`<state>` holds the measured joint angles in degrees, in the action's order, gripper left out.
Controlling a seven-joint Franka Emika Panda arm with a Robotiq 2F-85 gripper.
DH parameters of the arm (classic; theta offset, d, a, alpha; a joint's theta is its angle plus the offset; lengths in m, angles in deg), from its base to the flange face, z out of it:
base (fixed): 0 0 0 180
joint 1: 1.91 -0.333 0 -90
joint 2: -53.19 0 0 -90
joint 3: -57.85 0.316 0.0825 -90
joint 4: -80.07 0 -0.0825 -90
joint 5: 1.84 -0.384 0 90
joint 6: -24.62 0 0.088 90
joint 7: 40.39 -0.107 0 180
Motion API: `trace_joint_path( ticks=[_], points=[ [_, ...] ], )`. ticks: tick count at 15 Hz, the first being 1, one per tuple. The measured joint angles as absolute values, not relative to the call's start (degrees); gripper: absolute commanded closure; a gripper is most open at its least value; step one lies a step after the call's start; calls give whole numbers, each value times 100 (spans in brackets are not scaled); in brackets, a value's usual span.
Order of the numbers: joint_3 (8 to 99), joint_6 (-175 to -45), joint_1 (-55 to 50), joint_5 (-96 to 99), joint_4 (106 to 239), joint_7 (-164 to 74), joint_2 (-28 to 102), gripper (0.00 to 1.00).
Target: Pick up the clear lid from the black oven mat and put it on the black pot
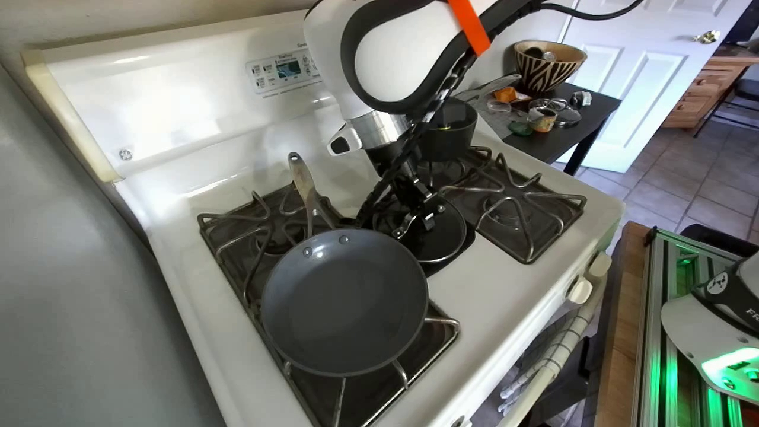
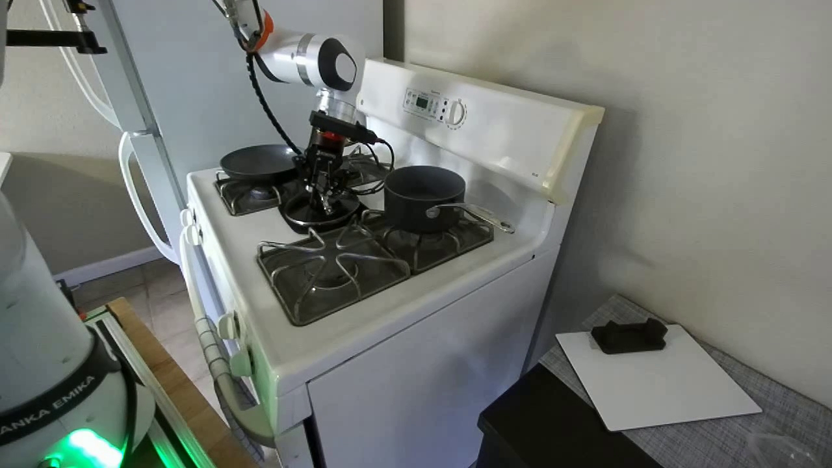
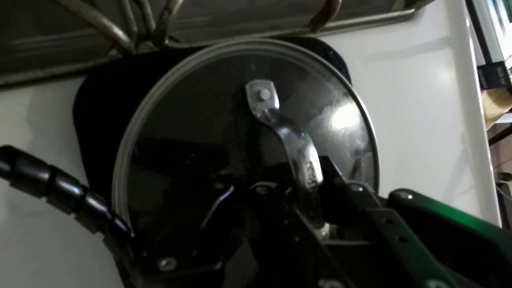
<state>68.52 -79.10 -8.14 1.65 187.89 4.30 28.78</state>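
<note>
Hanging over the round clear glass lid, the black two-fingered gripper is at the lid's arched silver metal handle — whether clenched on it or loose, I cannot tell. The lid lies on the flat black mat; the dark grey cylindrical pot stands on a rear metal burner grate.

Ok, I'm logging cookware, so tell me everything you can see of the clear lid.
The clear lid is round, see-through and glossy, apparently glass, with a metal-looking rim and a shiny, arched handle riveted at its visible end. It seems to lie flat, handle up, on the black oven mat, on the stove. The claw is at the handle; whether it grips, I can't tell.
</note>
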Motion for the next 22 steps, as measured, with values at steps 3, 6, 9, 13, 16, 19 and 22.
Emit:
trace_joint_path(
  ticks=[3, 6, 9, 13, 16, 19, 22],
  points=[
    [6852, -7891, -813, 163, 18770, 454, 2865, 100],
    [6852, -7891, -812, 156, 18766, 470, 2868, 100],
    [6857, -7891, -812, 150, 18762, 471, 2908, 100],
    [6866, -7891, -812, 120, 18758, 471, 3055, 100],
    [6867, -7880, -812, 95, 18735, 471, 3164, 100],
    [6868, -7853, -795, 24, 18717, 510, 3294, 100],
    [6868, -7770, -739, -128, 18709, 653, 3514, 100]
  ],
)
